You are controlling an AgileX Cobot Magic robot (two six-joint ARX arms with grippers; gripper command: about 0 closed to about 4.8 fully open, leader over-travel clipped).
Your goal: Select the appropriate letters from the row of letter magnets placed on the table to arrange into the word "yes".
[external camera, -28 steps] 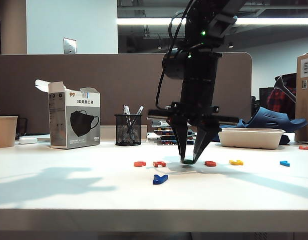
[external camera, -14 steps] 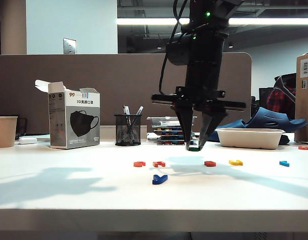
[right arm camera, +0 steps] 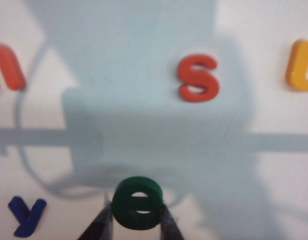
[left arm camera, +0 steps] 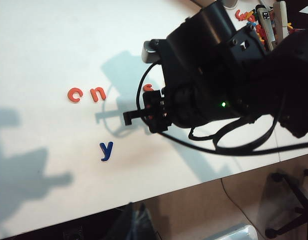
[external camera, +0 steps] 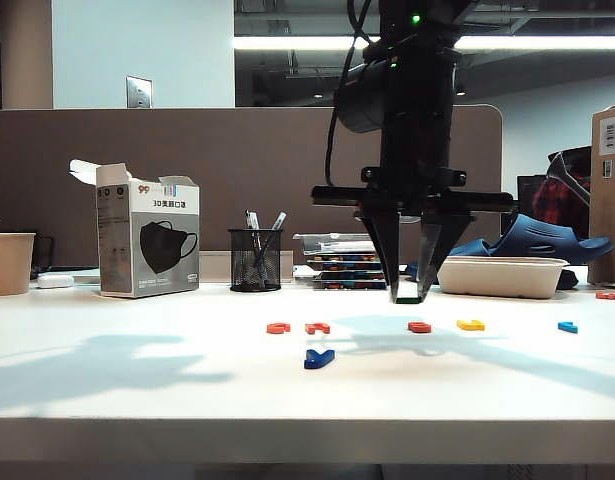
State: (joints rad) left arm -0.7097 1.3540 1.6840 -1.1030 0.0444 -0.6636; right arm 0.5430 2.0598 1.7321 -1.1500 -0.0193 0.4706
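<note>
My right gripper (external camera: 409,292) hangs a little above the table (external camera: 137,390), shut on the green "e" (external camera: 409,299). In the right wrist view the "e" (right arm camera: 137,202) sits face-on between the two fingertips (right arm camera: 104,220). Under it lie the red "s" (right arm camera: 198,76) and, nearer the front edge, the dark blue "y" (right arm camera: 26,215). In the exterior view the "s" (external camera: 419,327) lies in the row and the "y" (external camera: 319,358) in front of it. My left gripper (left arm camera: 135,220) is a dark blur beyond the table's front edge.
The row also has red "c" (external camera: 278,327), red "n" (external camera: 318,327), a yellow letter (external camera: 471,324) and a light-blue letter (external camera: 568,327). At the back stand a mask box (external camera: 147,243), a pen cup (external camera: 255,260), a paper cup (external camera: 9,262) and a white tray (external camera: 502,276).
The right gripper has risen off the table with the green "e" and shifted a little to the right. The letters on the table have not moved.
</note>
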